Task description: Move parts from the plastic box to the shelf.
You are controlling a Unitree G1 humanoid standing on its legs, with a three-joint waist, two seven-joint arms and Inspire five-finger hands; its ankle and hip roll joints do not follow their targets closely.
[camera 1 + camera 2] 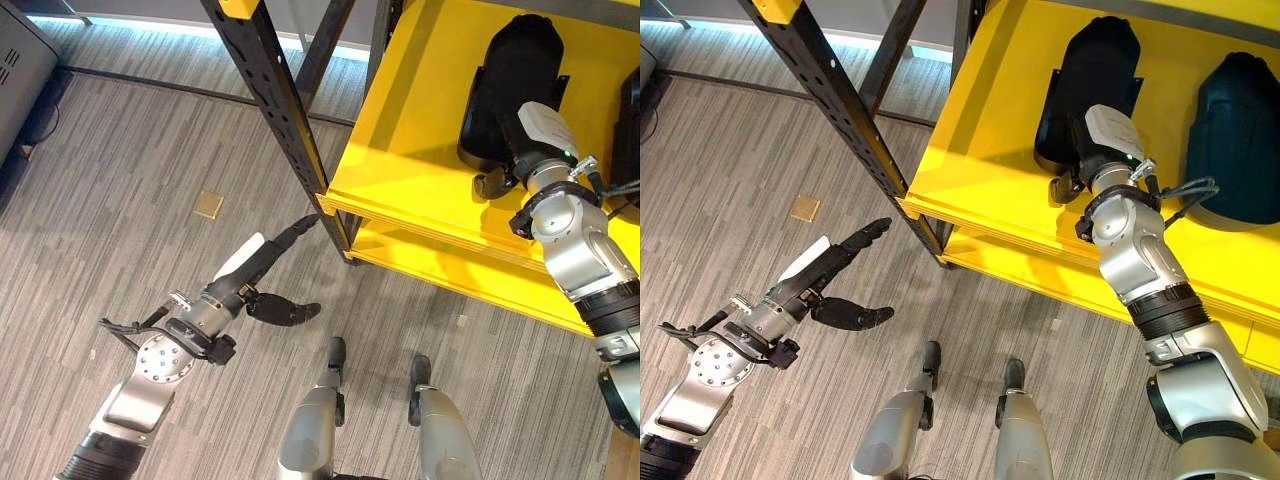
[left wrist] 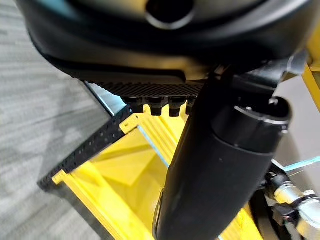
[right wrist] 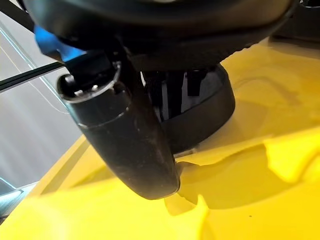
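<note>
A black domed part (image 1: 520, 60) lies on the yellow shelf board (image 1: 420, 170). My right hand (image 1: 528, 135), with a white cover on it, rests on the part's near end. In the right wrist view its fingers (image 3: 170, 95) reach onto the black part (image 3: 207, 112), and the thumb (image 3: 125, 145) comes down beside the part's lower edge, touching the yellow board. A second dark part (image 1: 1240, 140) lies on the shelf to the right. My left hand (image 1: 255, 275) hangs open over the floor, its fingers straight and pointing at the shelf's corner, holding nothing.
A black perforated shelf post (image 1: 280, 100) slants across the floor in front of the shelf's left corner. A lower yellow board (image 1: 450, 270) juts out beneath the upper one. A small brass floor plate (image 1: 208, 204) and a grey cabinet (image 1: 20, 70) lie to the left.
</note>
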